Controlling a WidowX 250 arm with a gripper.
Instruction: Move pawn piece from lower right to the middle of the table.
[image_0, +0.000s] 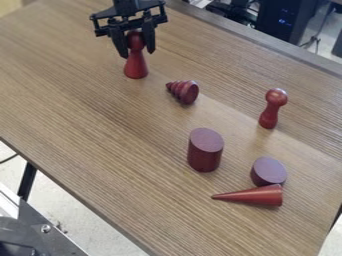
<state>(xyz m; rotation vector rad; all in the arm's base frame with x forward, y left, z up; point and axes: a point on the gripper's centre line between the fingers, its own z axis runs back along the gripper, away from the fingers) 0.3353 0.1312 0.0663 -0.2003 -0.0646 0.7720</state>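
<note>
While gripper (137, 54) is at pawn (136, 69), can't tell if pinching; wood tbl (87, 110), pale flr (77, 217), PC (284, 20) behind.

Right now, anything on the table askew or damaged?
Two pieces lie on their sides: the cone, beside the short cylinder, and the ridged piece near the gripper. Odd, because the rest stand upright. No visible damage.

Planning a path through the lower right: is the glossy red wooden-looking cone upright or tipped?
Tipped. The cone lies on its side on the wood-grain table, its point toward the view's left and its round base facing right.
</note>
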